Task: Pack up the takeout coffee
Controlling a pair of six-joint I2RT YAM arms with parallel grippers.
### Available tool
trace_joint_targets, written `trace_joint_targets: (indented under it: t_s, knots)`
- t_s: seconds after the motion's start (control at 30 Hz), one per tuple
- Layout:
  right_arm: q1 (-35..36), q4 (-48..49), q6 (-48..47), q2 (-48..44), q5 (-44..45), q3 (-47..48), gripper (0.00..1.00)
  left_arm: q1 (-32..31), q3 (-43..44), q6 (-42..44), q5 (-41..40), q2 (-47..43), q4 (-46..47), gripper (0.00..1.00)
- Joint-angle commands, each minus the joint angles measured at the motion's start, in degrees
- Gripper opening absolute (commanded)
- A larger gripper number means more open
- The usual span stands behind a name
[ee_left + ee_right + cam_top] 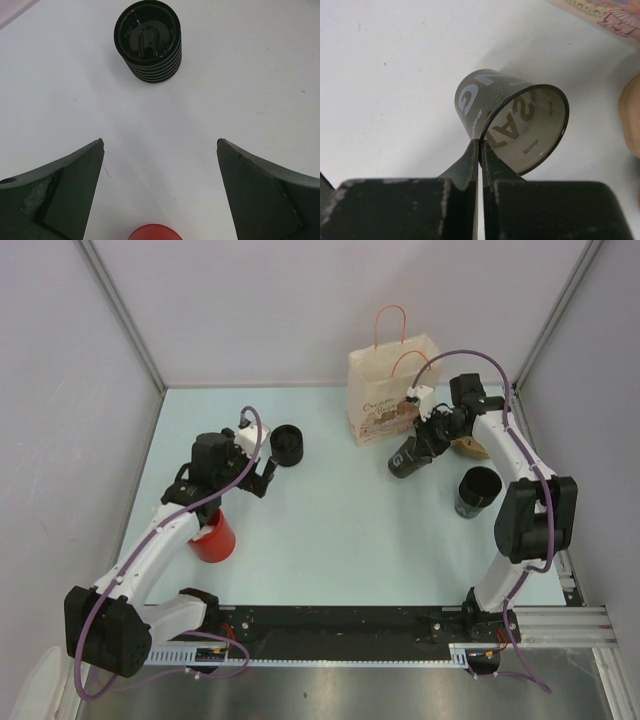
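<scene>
My right gripper (418, 445) (480, 145) is shut on the rim of a dark printed paper cup (403, 461) (512, 117), one finger inside and one outside, the cup tilted near the brown paper bag (388, 390). A second open dark cup (477, 491) stands to its right. A stack of black cup lids stands left of centre. My left gripper (262, 480) (160, 150) is open and empty, just short of that stack of lids. A red cup (214, 536) (152, 232) stands under my left arm.
A tan cardboard piece (470, 448) (630, 117) lies right of the bag, behind the held cup. Grey walls enclose the pale table (330, 540) on three sides. The arms' black base rail (340, 625) runs along the near edge.
</scene>
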Motion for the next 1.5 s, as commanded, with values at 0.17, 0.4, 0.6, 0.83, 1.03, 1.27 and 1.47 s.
trace_joint_targets:
  t_s: [0.17, 0.4, 0.6, 0.83, 1.03, 1.27, 1.47]
  knots:
    - [12.58, 2.47, 1.8, -8.58, 20.62, -3.65, 0.0, 0.41, 0.14, -1.31, -2.77, -1.22, 2.34, 1.0]
    - [27.27, 1.24, 0.22, -8.07, 33.54, -3.39, 0.0, 1.02, 0.57, -2.98, -7.96, 0.37, 3.84, 1.0]
    - [35.36, -0.07, -1.02, -5.08, 38.56, -2.16, 0.0, 2.69, 0.84, -4.38, -8.14, 0.9, 4.89, 0.99]
    - [41.51, -0.96, -0.93, -1.82, 37.77, -0.49, 0.0, 2.96, 0.66, -4.65, -8.14, 1.68, 5.42, 0.99]
    - [45.82, 0.18, -0.58, 0.46, 40.4, -0.58, 0.0, 3.13, 0.66, -4.82, -8.14, 1.95, 5.51, 0.99]
    - [47.93, 0.89, 0.74, 0.73, 41.99, -1.54, 0.0, 3.31, 0.66, -4.91, -8.14, 1.95, 5.51, 0.99]
    - [49.16, 1.94, 1.62, 0.47, 42.95, -2.86, 0.0, 3.39, 0.58, -4.91, -8.14, 1.95, 5.51, 1.0]
